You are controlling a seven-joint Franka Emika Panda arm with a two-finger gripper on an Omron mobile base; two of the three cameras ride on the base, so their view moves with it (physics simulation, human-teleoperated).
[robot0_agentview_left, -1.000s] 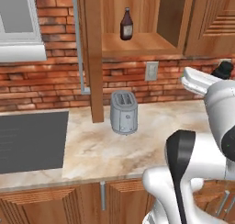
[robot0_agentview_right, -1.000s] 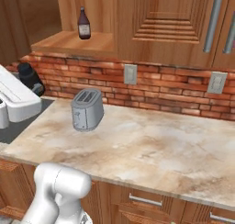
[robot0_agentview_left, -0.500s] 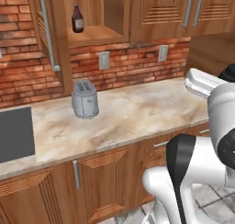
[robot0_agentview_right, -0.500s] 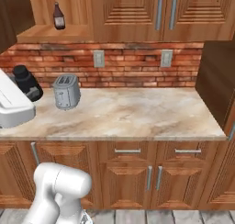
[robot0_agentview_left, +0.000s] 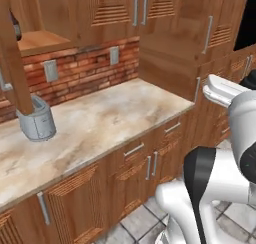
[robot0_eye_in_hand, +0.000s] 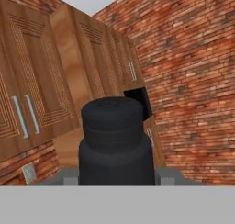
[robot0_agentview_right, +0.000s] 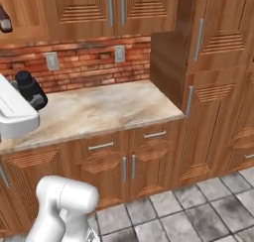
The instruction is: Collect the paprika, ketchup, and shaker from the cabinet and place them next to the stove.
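Observation:
My gripper point(robot0_eye_in_hand: 117, 174) is shut on the shaker point(robot0_eye_in_hand: 114, 142), a black tapered piece with a ridged top that stands upright between the fingers. From the right base view the shaker point(robot0_agentview_right: 31, 90) rides on the white hand at the left edge, above the counter. The left base view has it point(robot0_agentview_left: 248, 78) as a dark shape beyond the hand at the far right. The ketchup point(robot0_agentview_right: 4, 21), a brown narrow-necked bottle, stands on the open cabinet's shelf point(robot0_agentview_left: 42, 40), half hidden by the door. The paprika and stove are out of view.
A grey toaster point(robot0_agentview_left: 37, 121) sits on the marble counter point(robot0_agentview_left: 105, 125) under the open cabinet door point(robot0_agentview_left: 12, 58). Tall wooden cabinets point(robot0_agentview_right: 213, 82) close off the counter's right end. Grey floor tiles point(robot0_agentview_right: 198, 206) lie below.
The whole picture has slid left, so the base has swung right. The stove and, on the right base view, the toaster have left the frame. The shaker stays in the gripper.

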